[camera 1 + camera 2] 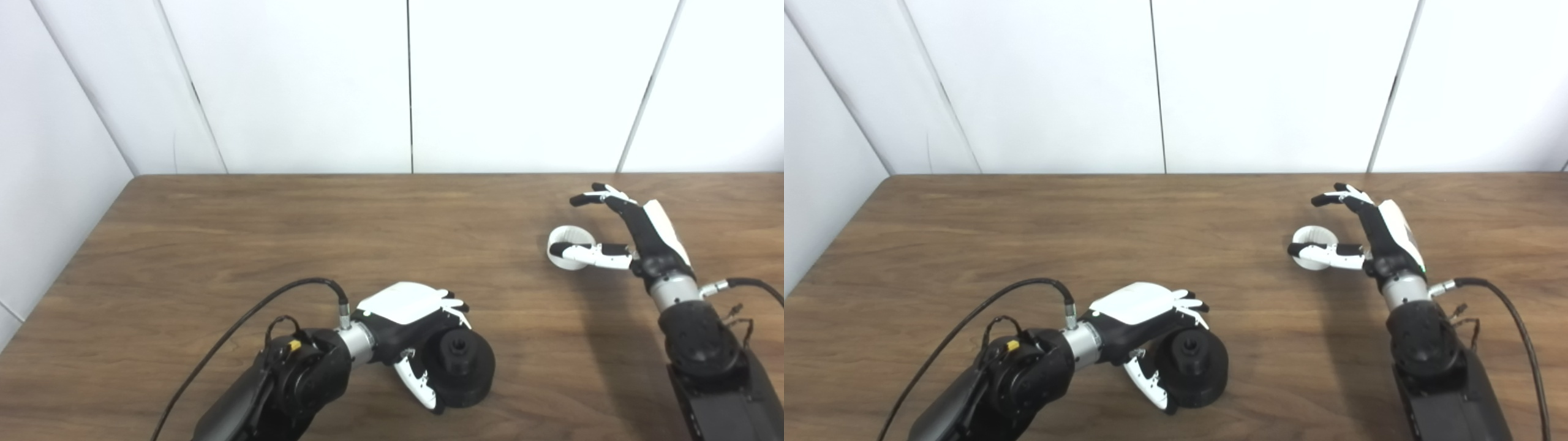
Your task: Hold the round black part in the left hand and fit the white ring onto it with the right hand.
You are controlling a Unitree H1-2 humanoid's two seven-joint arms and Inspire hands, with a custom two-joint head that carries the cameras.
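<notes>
Here, left hand [407, 327] cupped round the round black part [463, 366]; right hand [618, 236] spread wide beside the white ring [566, 247].

A: Table [306, 233]: brown wood grain, smooth, low sheen. Round black part [468, 367]: matt, plastic-looking.

B: White ring [566, 236]: ribbed inside, plastic-looking. Left hand [410, 318]: glossy white shell over matt black; metal wrist collar.
</notes>
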